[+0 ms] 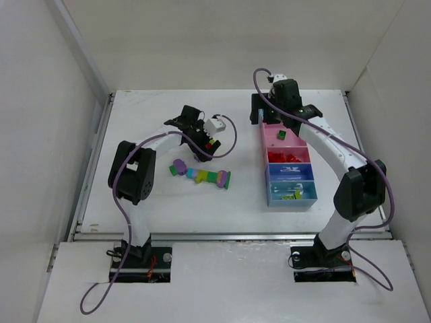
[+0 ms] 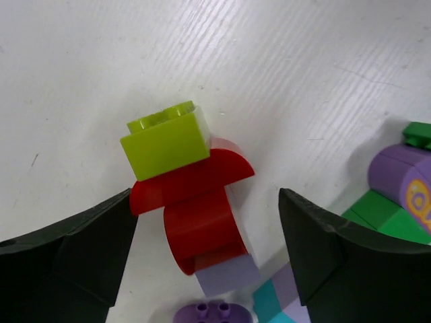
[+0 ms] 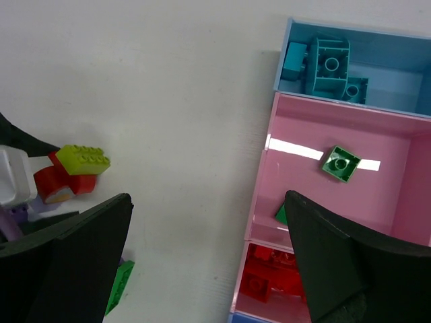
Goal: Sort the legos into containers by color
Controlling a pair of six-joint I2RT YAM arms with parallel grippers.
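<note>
Roughly midway, judging by the bins against the loose pieces. Already sorted in the strip of containers (image 1: 264,165): teal bricks (image 3: 328,62) in the far light blue bin (image 3: 404,67), a green brick (image 3: 341,163) plus a second green bit in the first pink bin (image 3: 303,175), red bricks (image 3: 269,279) heaped in the second pink bin (image 1: 267,156), and yellow-green and green pieces in the nearest light blue bin (image 1: 270,195). Darker blue bin (image 1: 269,172): too small to make out what, if anything, is in it.

Left to do: a loose row of purple, green, teal and yellow-green pieces (image 1: 202,175) on the table (image 1: 155,121), and beyond it a lime brick (image 2: 165,145) stacked on a red arched piece (image 2: 199,222). Probably needs splitting first, being two colours.

Around that stack, the left gripper (image 2: 205,202): spread wide, one finger at the red edge, the other clear, nothing clamped. Above the first pink bin, the right gripper (image 3: 209,198): fully spread, empty.
</note>
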